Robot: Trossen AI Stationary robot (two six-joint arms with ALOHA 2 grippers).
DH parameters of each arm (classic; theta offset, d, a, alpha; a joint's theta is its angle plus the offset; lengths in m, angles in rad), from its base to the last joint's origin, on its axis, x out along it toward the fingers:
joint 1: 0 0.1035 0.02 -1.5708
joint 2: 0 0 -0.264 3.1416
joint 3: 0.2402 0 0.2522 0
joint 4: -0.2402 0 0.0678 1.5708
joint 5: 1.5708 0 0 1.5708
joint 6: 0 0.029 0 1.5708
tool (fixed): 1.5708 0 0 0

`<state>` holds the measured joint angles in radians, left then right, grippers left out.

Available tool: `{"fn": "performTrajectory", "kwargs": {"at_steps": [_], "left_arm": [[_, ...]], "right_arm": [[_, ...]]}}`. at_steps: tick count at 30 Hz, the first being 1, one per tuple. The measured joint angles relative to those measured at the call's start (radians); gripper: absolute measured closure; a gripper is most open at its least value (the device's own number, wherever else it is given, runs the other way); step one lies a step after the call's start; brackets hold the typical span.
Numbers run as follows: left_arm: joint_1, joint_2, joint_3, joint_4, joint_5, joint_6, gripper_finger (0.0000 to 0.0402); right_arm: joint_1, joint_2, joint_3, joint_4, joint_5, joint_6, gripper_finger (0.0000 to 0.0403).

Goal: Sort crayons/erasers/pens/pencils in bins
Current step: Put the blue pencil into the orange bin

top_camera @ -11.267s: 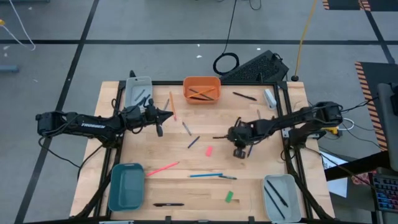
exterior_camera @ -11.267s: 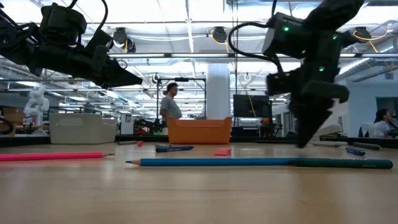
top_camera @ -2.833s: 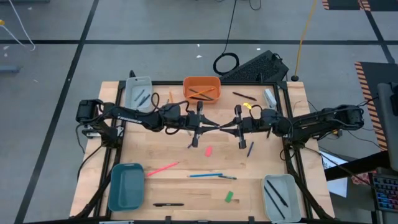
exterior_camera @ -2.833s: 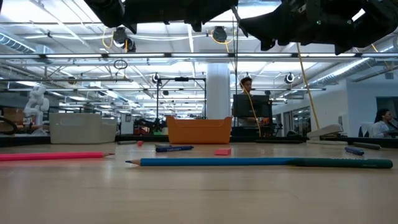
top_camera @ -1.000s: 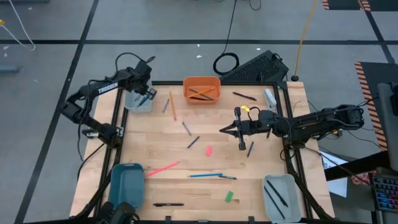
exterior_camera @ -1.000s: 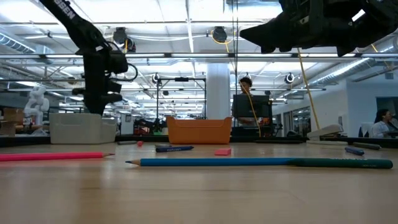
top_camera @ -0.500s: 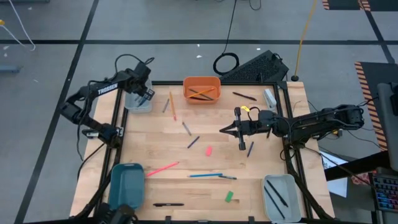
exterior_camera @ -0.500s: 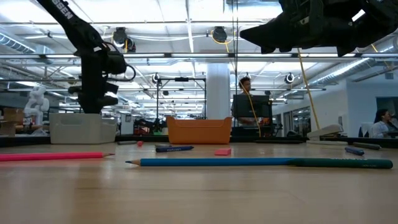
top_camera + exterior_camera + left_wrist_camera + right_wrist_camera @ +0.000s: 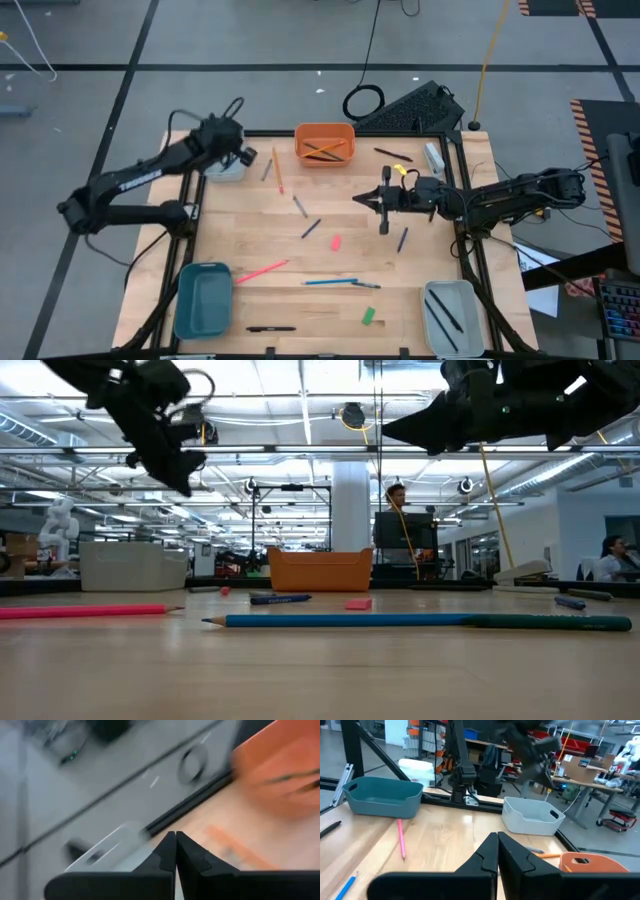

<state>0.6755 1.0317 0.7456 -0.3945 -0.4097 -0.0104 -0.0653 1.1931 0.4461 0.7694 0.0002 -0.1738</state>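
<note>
While the left pincer (image 9: pixel 243 155) hangs off the surface: its fingers are pressed together with nothing between them, above the pale grey bin (image 9: pixel 225 172) at the far left corner.
Right pincer (image 9: pixel 357 200): also pressed together and empty, held above the middle of the surface with its tips towards the left arm.
Nearest to the left pincer: a grey crayon (image 9: pixel 267 170) and an orange pencil (image 9: pixel 277 171) lie just beside it, between it and the orange bin (image 9: pixel 324 143).
Pencil's long axis: it runs roughly from the far edge towards you, so your fingers would have to close across it, not along it.
Nearest to the right pincer: a bluish crayon (image 9: pixel 312 228) and the pink eraser (image 9: pixel 336 242) lie ahead of its tips and towards the near edge; a dark crayon (image 9: pixel 402 239) lies back under its wrist.
Which arm: you would likely take the orange pencil with the left; the eraser and the bluish crayon sit closer to the right.
Farther from both pincers: a pink pencil (image 9: pixel 262 270), a blue pencil (image 9: pixel 330 282), the green eraser (image 9: pixel 368 316) and a black pen (image 9: pixel 270 328) lie near the front, by the teal bin (image 9: pixel 203 298).
Progress: the orange bin holds pencils, but most items are loose, so you are early in the sort.
</note>
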Motion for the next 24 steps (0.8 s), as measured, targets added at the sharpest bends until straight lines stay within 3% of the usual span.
{"fn": "performTrajectory", "kwargs": {"at_steps": [6,11,19,24], "left_arm": [[-0.173,-0.149,-0.230,0.345,0.104,0.039,0.0385],[-0.286,-0.183,-0.405,0.601,0.156,0.042,0.0385],[-0.397,-0.183,-0.587,0.934,0.156,0.061,0.0395],[-0.409,-0.183,-0.608,1.000,0.157,0.083,0.0379]], "right_arm": [[0.001,0.000,0.000,-0.011,-0.003,-0.002,0.0403],[0.002,0.000,0.007,-0.042,0.012,0.013,0.0403],[0.095,0.033,0.209,-0.482,0.174,0.061,0.0403],[0.143,0.098,0.268,-0.560,0.183,0.105,0.0403]]}}
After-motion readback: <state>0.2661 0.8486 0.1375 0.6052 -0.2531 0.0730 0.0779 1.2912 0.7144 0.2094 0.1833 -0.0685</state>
